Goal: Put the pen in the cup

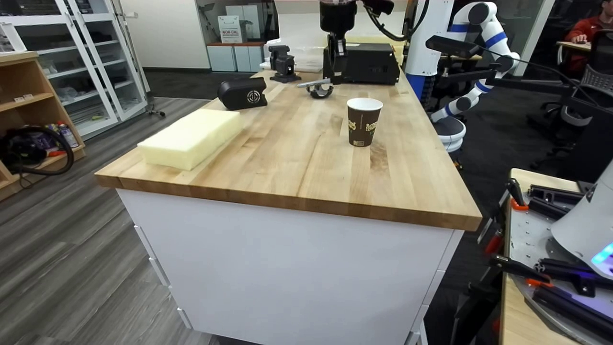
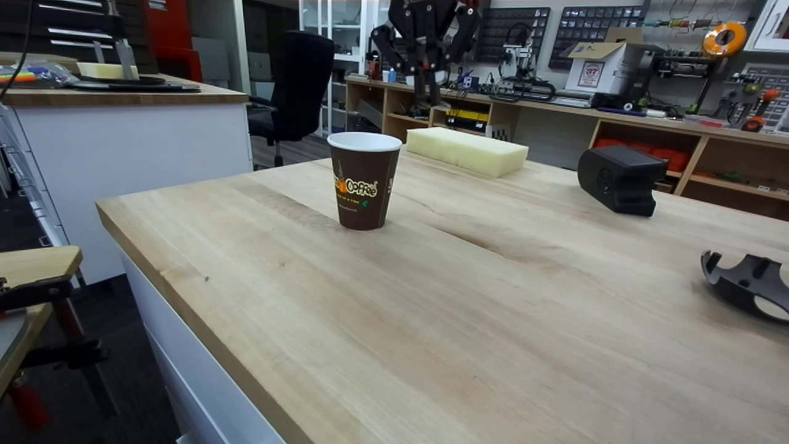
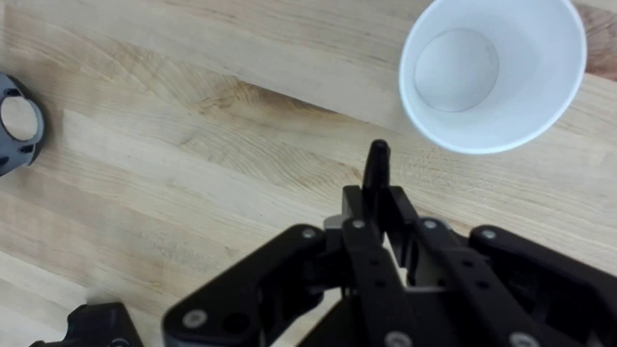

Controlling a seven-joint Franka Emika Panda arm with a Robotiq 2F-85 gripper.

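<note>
The cup is dark brown with a white rim and stands upright on the wooden table in both exterior views (image 1: 365, 125) (image 2: 365, 191). In the wrist view its white inside (image 3: 525, 91) shows at the upper right and looks empty. My gripper (image 3: 373, 200) is shut on the pen (image 3: 377, 166), a thin dark stick that juts out past the fingertips. In the wrist view the pen's tip lies to the lower left of the cup's rim, apart from it. The gripper hangs above the table in both exterior views (image 1: 337, 76) (image 2: 426, 95); the pen is hard to make out there.
A pale yellow foam block (image 1: 191, 136) (image 2: 466, 152) lies on the table. A black rounded case (image 1: 243, 94) (image 2: 621, 179) and a black ring-like part (image 1: 320, 91) (image 2: 749, 285) (image 3: 36, 127) are also there. A black boxy device (image 1: 371, 64) stands farther back.
</note>
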